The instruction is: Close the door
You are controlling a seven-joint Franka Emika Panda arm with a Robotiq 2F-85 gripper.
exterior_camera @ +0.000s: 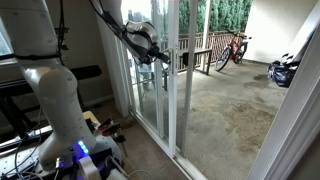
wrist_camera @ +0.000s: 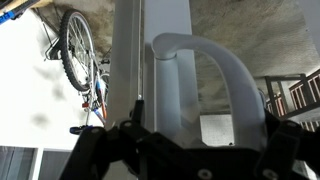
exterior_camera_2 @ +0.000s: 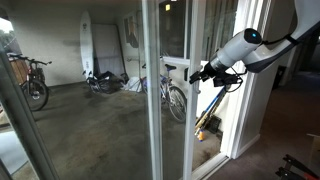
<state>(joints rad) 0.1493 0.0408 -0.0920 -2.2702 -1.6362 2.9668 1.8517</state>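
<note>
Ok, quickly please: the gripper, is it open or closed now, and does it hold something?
Gripper: looks open, jaws spread to either side of the white door handle, holding nothing.

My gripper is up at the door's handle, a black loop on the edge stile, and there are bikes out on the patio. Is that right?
Not quite: the handle is white, not black, as the wrist view shows. The rest holds: the gripper is up at it, on the edge stile of the door, and bikes stand out on the patio.
</note>
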